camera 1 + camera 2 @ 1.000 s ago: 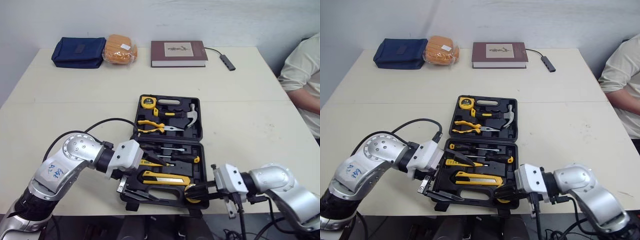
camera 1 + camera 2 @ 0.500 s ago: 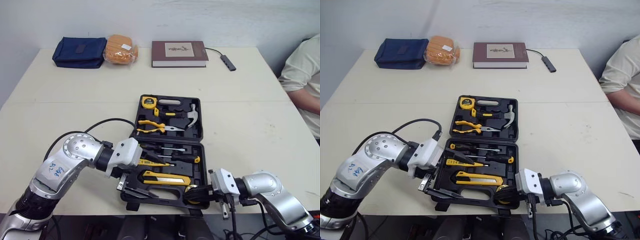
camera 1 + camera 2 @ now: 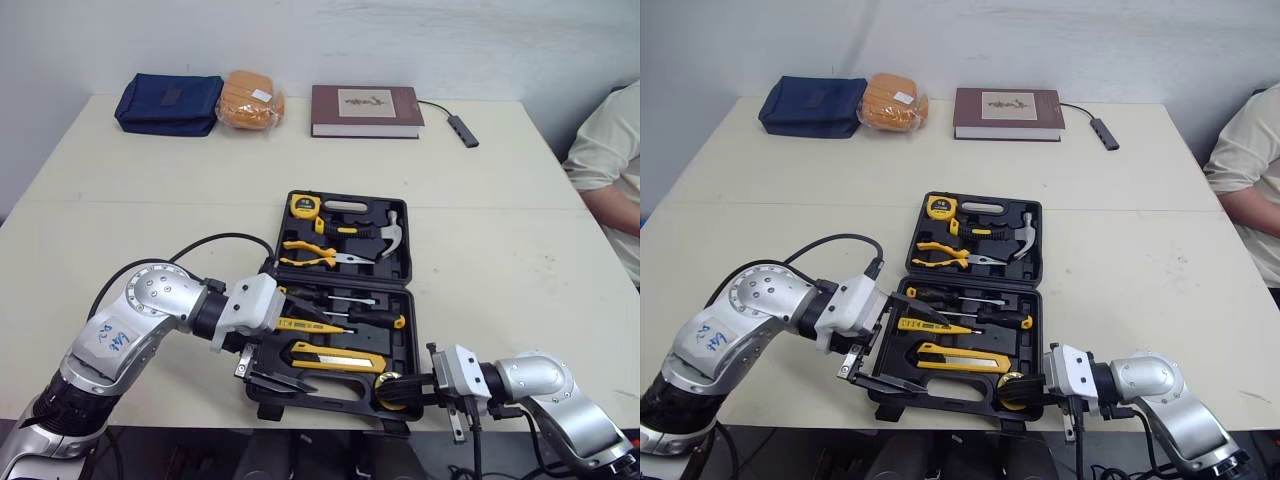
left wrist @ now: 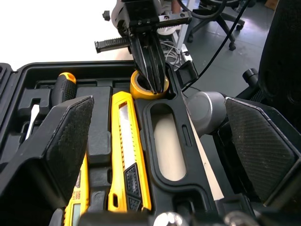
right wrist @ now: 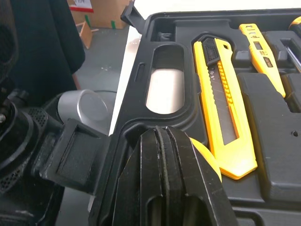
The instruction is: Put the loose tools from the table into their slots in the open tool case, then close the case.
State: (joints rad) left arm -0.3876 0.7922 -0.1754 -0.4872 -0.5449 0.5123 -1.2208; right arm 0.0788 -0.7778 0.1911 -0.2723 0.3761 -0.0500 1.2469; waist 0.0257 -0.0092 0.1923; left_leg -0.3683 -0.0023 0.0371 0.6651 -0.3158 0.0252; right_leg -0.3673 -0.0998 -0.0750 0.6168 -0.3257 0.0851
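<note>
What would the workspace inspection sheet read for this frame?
Surface: pale table.
Job's things: tool case open; hammer, pliers, utility knife slotted; tape roll at its near right corner.
Clutter: blue pouch, wrapped bread, book along the far edge.
Grippers: left gripper open over the case's near left; right gripper shut on the tape roll.
Cables: black cable looping off the left arm; adapter with cord beside the book.
Surroundings: white wall; person seated at the right.

Black tool case [image 4: 164, 186], yellow utility knife [image 3: 335, 357], yellow tape roll [image 4: 140, 84], navy pouch [image 3: 168, 103], maroon book [image 3: 365, 109], cream desk [image 3: 150, 200]
</note>
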